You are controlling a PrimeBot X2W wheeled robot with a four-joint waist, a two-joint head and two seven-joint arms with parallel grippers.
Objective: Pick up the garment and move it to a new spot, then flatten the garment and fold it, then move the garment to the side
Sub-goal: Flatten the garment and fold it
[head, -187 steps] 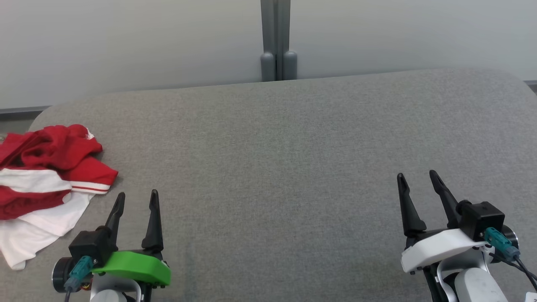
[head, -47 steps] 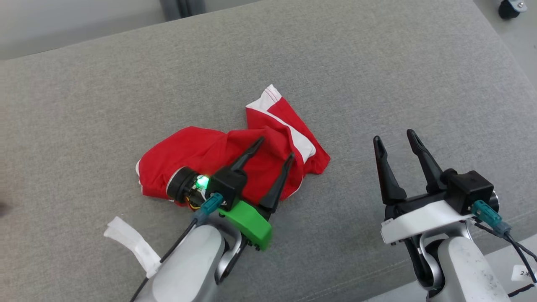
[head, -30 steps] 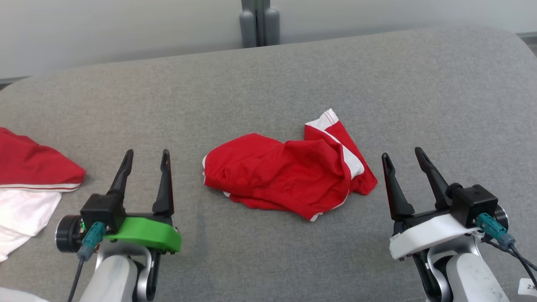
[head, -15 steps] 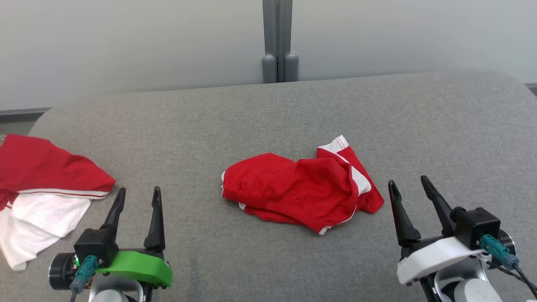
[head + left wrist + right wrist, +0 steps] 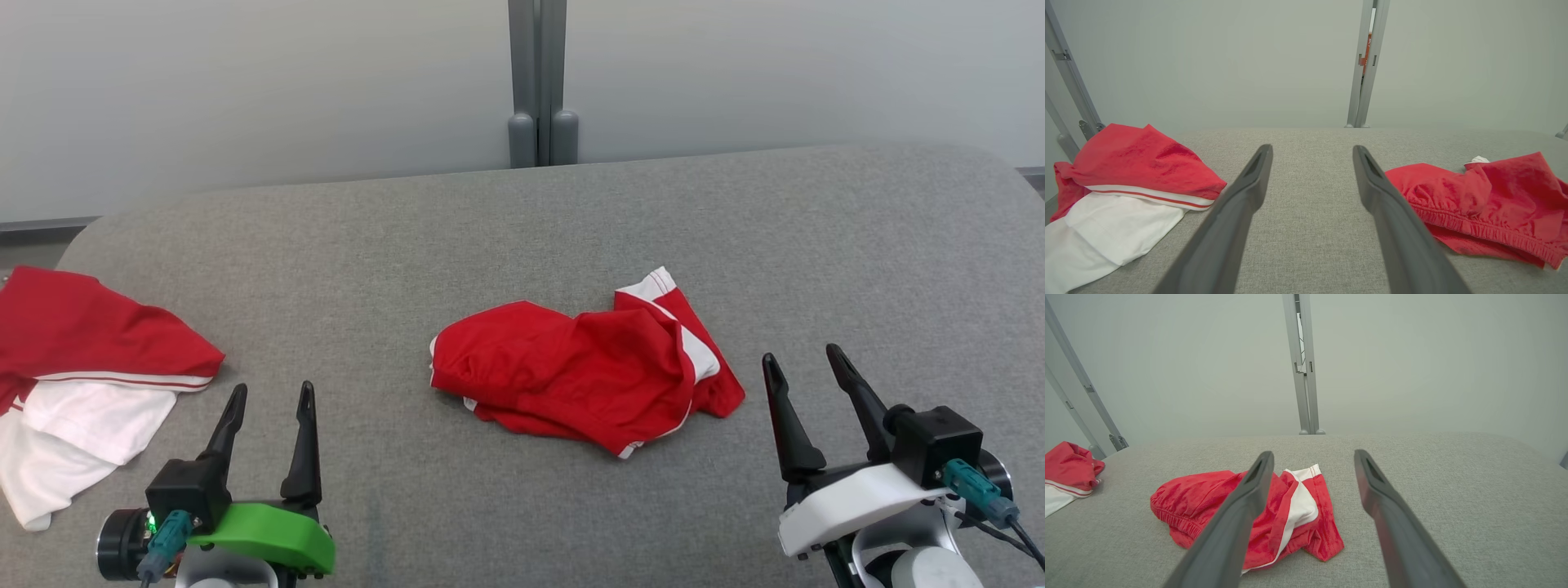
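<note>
A desk (image 5: 522, 229) covered in grey woven fabric, with rounded far corners, spans the lower frame. Behind it stand plain pale grey wall panels (image 5: 245, 90), joined at top centre by a darker grey vertical post (image 5: 542, 82).

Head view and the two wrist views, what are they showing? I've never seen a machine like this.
This is a two-armed robot. The head view looks down from its head onto a grey padded surface. Its left hand and right hand each have two dark fingers, open, holding nothing. Each wrist view looks along one hand's fingers. A crumpled red garment lies ahead, between the hands; a pile of red and white clothes lies to the robot's left.
</note>
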